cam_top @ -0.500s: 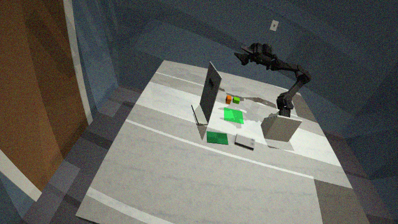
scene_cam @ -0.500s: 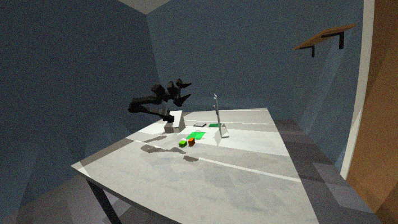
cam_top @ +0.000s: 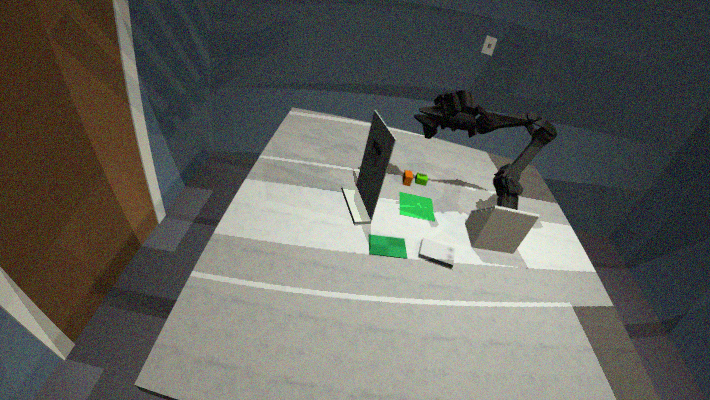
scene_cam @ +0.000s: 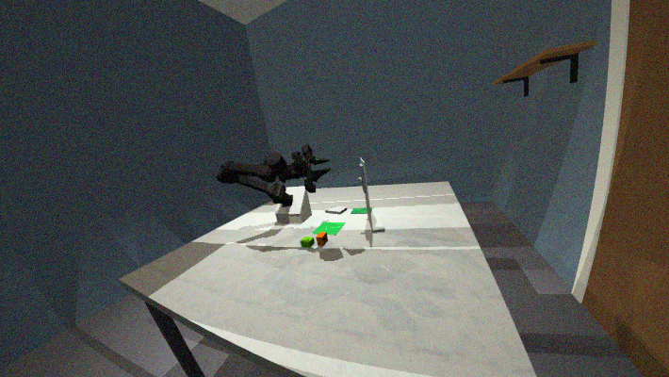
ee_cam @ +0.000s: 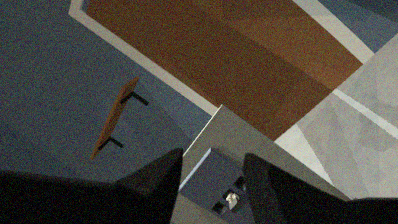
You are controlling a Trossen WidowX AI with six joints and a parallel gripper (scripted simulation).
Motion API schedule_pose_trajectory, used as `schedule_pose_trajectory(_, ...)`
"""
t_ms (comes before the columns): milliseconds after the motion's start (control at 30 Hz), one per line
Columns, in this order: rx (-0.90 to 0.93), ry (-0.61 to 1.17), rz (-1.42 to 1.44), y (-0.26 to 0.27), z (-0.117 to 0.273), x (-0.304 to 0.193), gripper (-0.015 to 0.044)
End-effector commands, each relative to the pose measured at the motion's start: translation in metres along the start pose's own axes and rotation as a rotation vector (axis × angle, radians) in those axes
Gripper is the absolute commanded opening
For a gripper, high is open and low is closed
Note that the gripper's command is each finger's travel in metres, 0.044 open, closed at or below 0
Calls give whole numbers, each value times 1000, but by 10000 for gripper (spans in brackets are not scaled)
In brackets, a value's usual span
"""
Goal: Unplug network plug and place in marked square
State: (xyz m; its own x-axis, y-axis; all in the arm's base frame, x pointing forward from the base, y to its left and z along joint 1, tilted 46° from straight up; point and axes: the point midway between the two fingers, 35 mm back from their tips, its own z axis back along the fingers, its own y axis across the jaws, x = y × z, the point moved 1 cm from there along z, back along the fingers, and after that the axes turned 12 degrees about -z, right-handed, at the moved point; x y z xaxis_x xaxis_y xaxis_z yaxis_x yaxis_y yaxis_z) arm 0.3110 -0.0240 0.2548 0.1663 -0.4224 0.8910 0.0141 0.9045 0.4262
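Black gripper (cam_top: 421,126) (scene_cam: 329,165) (ee_cam: 213,158), its fingers partly open and holding nothing, hangs above the table (cam_top: 375,340) (scene_cam: 377,302) (ee_cam: 370,75), with open air between its tips and the upright panel (cam_top: 375,175) (scene_cam: 367,193) (ee_cam: 240,132). The pale plug (ee_cam: 231,200) appears seated in the panel's middle socket; its tab is too small to read. Below, an orange block (cam_top: 408,177) (scene_cam: 321,238) and a lime block (cam_top: 421,179) (scene_cam: 307,241) sit near a bright green square's edge (cam_top: 417,206) (scene_cam: 330,228).

Blurred and cut off around the panel
On the upright panel (cam_top: 377,175) (scene_cam: 367,198) (ee_cam: 260,142), the plug and tab are too small to tell; toward six o'clock in the wrist view, the panel and both dark fingers run off the edge.
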Motion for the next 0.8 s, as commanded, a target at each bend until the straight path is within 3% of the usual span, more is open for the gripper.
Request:
schedule_pose_trajectory(0, -3, 84, -104, -17, -2, -21, 156)
schedule_pose_trajectory(433, -18, 302, -516, -63, 12, -78, 156)
schedule_pose_trajectory(767, -19, 311, -540, -66, 9, -80, 156)
